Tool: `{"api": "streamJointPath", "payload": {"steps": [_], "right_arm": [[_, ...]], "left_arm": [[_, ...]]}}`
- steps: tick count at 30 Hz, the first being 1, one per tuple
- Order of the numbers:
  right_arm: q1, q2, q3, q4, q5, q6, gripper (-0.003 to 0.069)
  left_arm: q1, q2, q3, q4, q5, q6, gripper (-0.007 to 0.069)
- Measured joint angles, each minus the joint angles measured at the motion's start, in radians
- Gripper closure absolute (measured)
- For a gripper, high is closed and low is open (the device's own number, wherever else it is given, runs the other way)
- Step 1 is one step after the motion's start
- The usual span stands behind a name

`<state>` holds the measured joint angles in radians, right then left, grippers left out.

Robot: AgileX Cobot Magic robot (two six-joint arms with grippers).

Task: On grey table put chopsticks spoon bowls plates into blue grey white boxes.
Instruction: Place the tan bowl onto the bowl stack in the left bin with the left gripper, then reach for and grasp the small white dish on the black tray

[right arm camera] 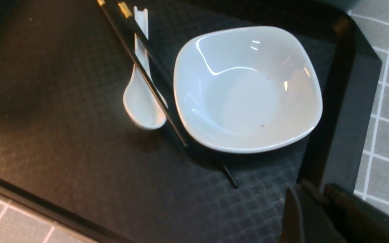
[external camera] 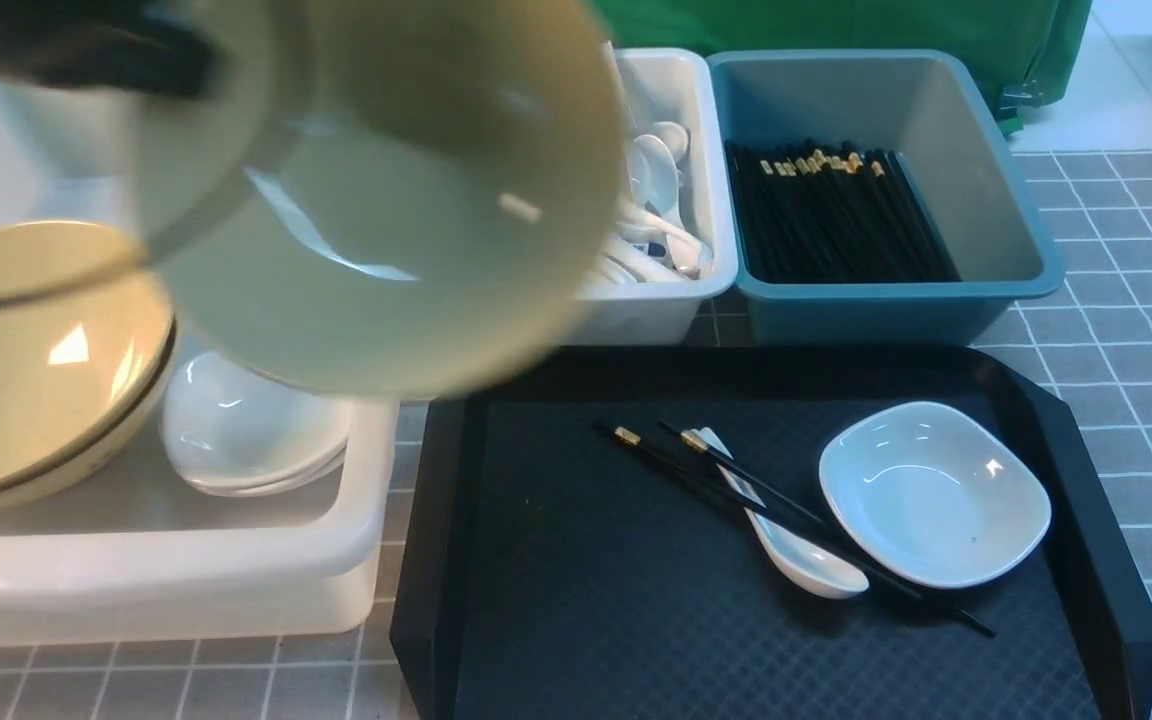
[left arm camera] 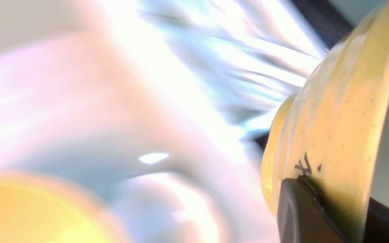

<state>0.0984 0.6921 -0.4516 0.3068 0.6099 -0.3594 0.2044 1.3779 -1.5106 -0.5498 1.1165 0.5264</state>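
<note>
Left gripper [left arm camera: 339, 216] clamps a bowl [external camera: 386, 200] by its rim, above the tub [external camera: 236, 560]. Right gripper [right arm camera: 319, 216], fingers slightly apart and empty, hangs at the tray [right arm camera: 336, 135] edge.

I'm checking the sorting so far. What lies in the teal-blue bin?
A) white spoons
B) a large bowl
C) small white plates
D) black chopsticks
D: the teal-blue bin holds a bundle of black chopsticks with gold ends, while the spoons lie in the pale bin beside it.

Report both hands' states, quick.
Left hand: closed on the bowl, gripping its rim.
Right hand: slightly open, holding nothing.
</note>
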Motion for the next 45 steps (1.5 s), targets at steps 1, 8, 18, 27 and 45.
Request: {"api": "streamJointPath", "payload": {"steps": [1, 8, 18, 27, 45], "right_arm": [[0.0, 0.0, 0.0, 0.001, -0.002, 0.0, 0.0553], [0.0, 0.0, 0.001, 0.004, -0.007, 0.0, 0.0548], [0.0, 0.001, 0.051, 0.064, -0.01, 0.022, 0.0538], [0.0, 0.159, -0.008, 0.097, 0.05, 0.022, 0.0309], [0.001, 0.985, -0.524, -0.004, -0.032, -0.078, 0.0152]], "left_arm": [[0.095, -0.008, 0.007, 0.014, -0.017, -0.017, 0.0622], [0.396, 0.062, 0.161, 0.043, -0.185, -0.102, 0.0622], [0.404, 0.165, 0.266, 0.082, -0.268, -0.122, 0.0396], [0.396, -0.092, 0.207, 0.068, -0.198, -0.241, 0.0151], [-0.216, -0.87, 0.736, 0.164, -0.416, -0.024, 0.0634]]}}
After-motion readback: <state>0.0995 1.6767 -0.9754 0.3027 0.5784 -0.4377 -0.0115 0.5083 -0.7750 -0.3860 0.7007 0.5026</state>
